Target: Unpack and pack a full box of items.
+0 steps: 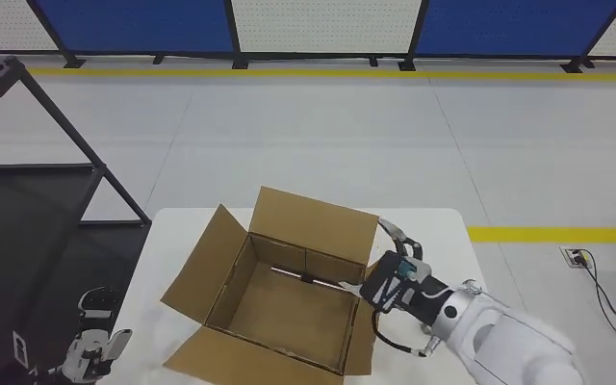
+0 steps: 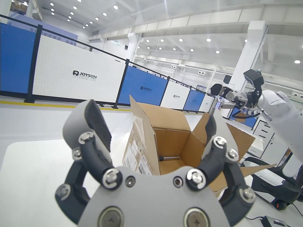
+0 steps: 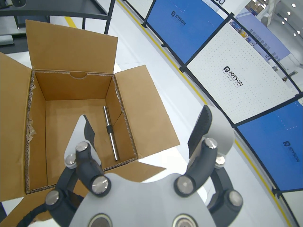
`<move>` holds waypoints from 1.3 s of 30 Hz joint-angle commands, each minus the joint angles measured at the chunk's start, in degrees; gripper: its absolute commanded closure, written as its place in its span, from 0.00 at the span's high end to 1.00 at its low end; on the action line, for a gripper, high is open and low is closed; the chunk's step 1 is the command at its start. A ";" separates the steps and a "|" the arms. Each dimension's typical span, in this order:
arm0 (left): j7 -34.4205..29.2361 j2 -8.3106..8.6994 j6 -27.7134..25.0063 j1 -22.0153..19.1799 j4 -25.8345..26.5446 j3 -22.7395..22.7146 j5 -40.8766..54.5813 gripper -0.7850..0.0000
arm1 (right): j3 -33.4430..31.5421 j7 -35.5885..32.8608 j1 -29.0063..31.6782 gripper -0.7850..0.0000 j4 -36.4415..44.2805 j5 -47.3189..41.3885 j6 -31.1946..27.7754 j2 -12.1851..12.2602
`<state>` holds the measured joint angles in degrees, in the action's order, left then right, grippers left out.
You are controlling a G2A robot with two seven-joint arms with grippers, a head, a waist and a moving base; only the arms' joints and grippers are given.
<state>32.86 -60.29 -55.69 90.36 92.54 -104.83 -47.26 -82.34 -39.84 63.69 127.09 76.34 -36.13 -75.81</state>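
Slim polished steel rod (image 3: 114, 145), likely stiff and slippery, ahead of your right gripper (image 3: 144, 115), jaws spread wide: grip its dark collar (image 3: 109, 130).

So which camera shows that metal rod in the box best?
The right wrist view: the metal rod lies whole on the floor of the cardboard box. The top view gives a thin streak, the left wrist view only one end.
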 commanded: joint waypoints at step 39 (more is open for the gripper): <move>0.00 0.00 -0.01 0.00 0.00 0.00 0.01 1.00 | -2.23 -46.68 -14.70 1.00 -11.50 -41.32 42.84 2.50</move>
<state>32.86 -60.29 -55.70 90.36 92.55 -104.83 -47.26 -84.57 -86.52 49.00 115.60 35.01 6.69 -73.31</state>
